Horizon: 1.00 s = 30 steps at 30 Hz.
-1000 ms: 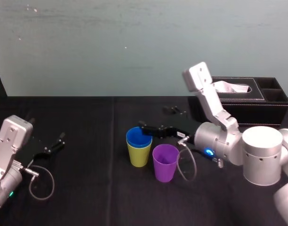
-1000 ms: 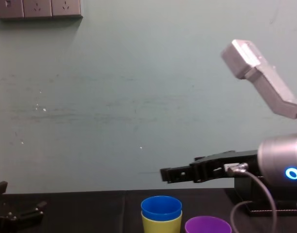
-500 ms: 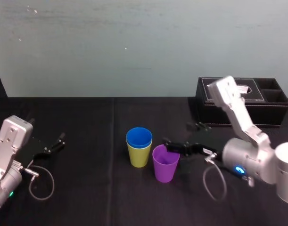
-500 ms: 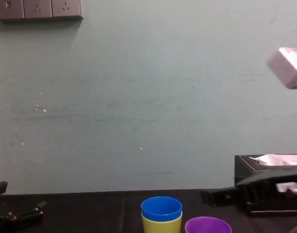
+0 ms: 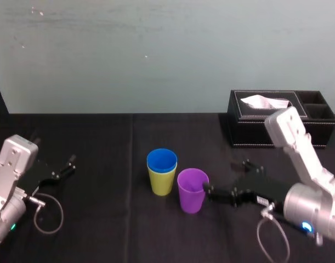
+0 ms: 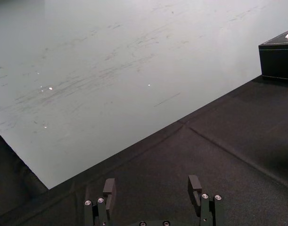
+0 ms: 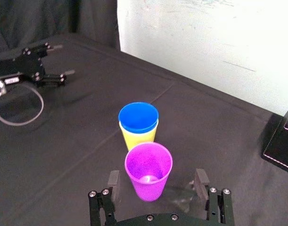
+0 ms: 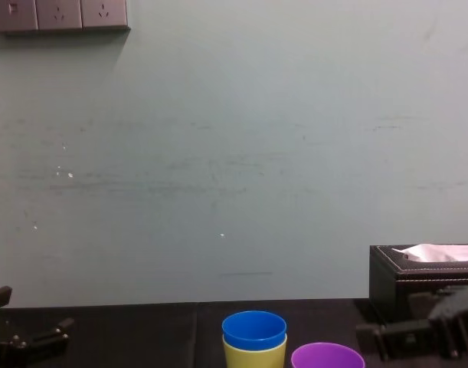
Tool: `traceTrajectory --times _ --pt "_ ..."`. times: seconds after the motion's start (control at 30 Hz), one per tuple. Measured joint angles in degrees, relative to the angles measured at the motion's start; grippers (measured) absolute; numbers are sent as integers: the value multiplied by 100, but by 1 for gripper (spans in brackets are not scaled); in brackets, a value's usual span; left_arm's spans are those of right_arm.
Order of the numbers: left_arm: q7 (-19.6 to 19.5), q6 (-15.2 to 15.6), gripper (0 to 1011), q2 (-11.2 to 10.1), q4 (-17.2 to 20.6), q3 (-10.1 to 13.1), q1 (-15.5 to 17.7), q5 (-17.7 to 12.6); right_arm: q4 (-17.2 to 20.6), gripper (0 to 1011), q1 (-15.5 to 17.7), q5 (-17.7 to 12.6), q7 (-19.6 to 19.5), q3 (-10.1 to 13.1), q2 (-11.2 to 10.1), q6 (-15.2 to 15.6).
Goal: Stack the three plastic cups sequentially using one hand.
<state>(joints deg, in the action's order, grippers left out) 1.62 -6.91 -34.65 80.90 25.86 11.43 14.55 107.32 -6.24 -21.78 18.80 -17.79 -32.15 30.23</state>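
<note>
While blue cup [image 5: 162, 159] sits nested in yellow-green cup [image 5: 162, 182] on black surface [image 5: 101, 219], purple cup [image 5: 192, 190] stands upright just beside; right hand [image 5: 208, 191] low at purple cup, spread wide; left hand [image 5: 70, 163] parked far left, likewise spread

A black-clothed table [image 5: 101, 219] bears a yellow-green tapered plastic cup [image 5: 161, 183]; a purple plastic cup [image 5: 191, 196] stands just right of it. A black leather-look tissue box [image 5: 266, 134] sits far right.
</note>
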Motion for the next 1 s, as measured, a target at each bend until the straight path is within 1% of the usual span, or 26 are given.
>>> traceTrajectory --times 0.13,0.3,0.4,0.5,0.57,0.83,1.0 --pt "0 0 1000 0 0 0 0 0 231 1000 227 177 -139 -60 -87 0" --pt "0 0 1000 0 0 0 0 0 331 1000 463 505 -385 -167 -59 -84" --pt "0 0 1000 0 0 0 0 0 293 1000 573 685 -539 -233 39 -127" --pt "0 0 1000 0 0 0 0 0 222 1000 600 743 -588 -262 123 -127" --pt "0 0 1000 0 0 0 0 0 147 1000 610 779 -614 -278 217 -119" --pt "0 0 1000 0 0 0 0 0 -111 1000 561 918 -686 -363 537 -58" --pt "0 0 1000 0 0 0 0 0 -219 1000 498 1002 -693 -401 675 -40"
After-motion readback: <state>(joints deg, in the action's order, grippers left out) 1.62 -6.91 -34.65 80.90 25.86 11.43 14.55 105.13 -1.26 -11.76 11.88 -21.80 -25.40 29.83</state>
